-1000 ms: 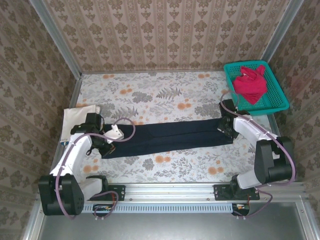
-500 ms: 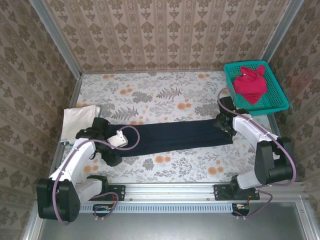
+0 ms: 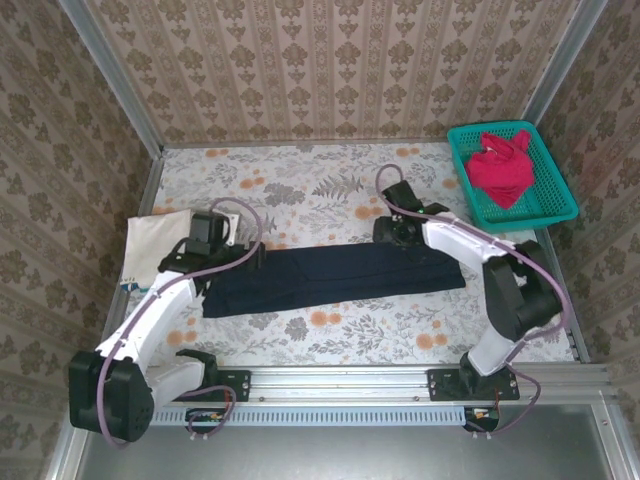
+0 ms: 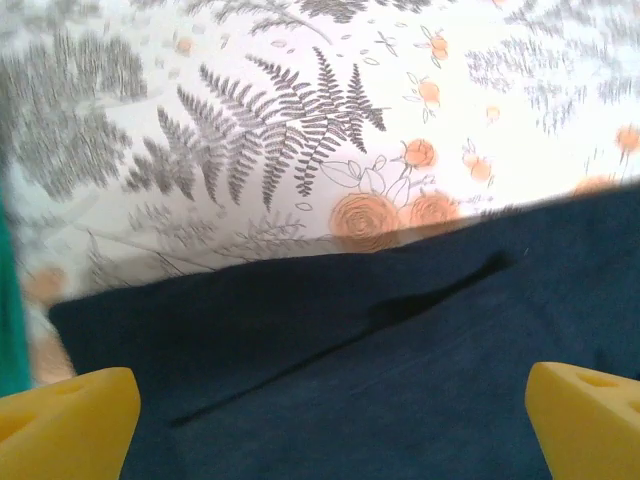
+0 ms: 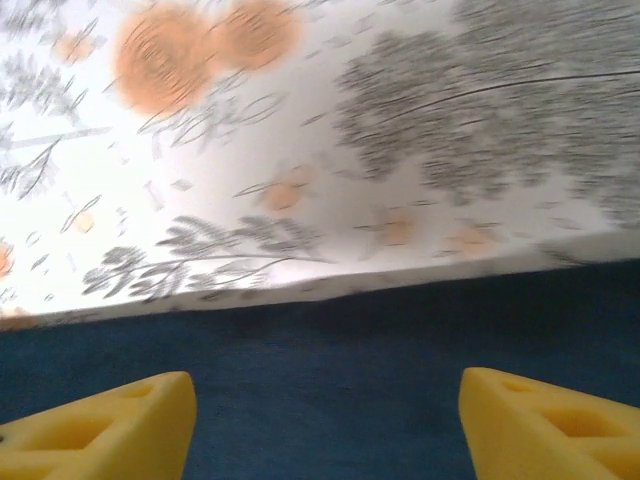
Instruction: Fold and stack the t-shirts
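Navy t-shirt (image 3: 340, 275), floral tablecloth (image 3: 320, 190)

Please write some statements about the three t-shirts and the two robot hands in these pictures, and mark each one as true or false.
1. The red t-shirt lies in the teal basket. True.
2. The navy t-shirt is crumpled in a heap. False: it lies flat as a long folded strip across the table.
3. The left hand and the right hand are open and hold nothing. True.
4. The cream t-shirt lies on top of the navy t-shirt. False: it lies at the table's left edge, not on it.
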{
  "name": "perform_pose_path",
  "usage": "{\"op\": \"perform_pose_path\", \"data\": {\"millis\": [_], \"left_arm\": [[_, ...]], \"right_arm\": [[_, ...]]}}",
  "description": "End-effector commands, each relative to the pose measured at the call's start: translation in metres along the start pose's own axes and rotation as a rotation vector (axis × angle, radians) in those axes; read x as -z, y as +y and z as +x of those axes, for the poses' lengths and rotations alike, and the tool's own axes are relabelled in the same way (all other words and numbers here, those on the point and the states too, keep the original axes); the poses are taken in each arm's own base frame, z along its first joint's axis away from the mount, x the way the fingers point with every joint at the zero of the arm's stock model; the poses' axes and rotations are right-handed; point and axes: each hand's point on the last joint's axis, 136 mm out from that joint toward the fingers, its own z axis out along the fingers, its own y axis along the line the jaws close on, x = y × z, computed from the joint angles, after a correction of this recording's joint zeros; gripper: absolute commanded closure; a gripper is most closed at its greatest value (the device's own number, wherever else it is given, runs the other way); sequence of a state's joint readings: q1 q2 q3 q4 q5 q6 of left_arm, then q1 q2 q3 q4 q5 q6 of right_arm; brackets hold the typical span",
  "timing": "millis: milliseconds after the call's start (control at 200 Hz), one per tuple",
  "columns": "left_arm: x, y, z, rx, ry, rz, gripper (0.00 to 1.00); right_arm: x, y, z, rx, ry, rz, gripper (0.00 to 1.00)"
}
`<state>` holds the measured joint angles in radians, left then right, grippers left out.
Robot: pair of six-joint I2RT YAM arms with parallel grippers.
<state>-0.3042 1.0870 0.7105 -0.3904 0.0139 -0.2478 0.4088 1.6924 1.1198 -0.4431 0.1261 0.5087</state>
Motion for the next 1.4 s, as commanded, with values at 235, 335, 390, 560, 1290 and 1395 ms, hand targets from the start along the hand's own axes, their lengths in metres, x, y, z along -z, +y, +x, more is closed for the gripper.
{"op": "perform_pose_path", "data": {"millis": [235,335,390,560,1290,1395], "left_arm": [[-0.055,0.013,0.068,0.656,0.089,-0.121,0.19],[-0.068,0.009,0.064,0.604,0.115,-0.108,0.18],[-0.077,0.010,0.064,0.580,0.141,-0.127,0.17],[-0.109,0.016,0.058,0.493,0.201,-0.157,0.14],[-0.268,0.023,-0.114,0.166,0.266,-0.028,0.00],[-0.283,0.012,-0.130,0.148,0.272,0.001,0.00]], "right_arm": [[-0.038,0.021,0.026,-0.010,0.150,-0.095,0.44],[-0.045,0.007,0.035,-0.037,0.177,-0.076,0.45],[-0.049,0.001,0.042,-0.053,0.203,-0.080,0.46],[-0.050,-0.024,0.064,-0.076,0.238,-0.007,0.46],[-0.009,-0.005,0.127,-0.123,0.273,-0.135,0.44],[-0.002,0.015,0.128,-0.064,0.257,-0.190,0.42]]}}
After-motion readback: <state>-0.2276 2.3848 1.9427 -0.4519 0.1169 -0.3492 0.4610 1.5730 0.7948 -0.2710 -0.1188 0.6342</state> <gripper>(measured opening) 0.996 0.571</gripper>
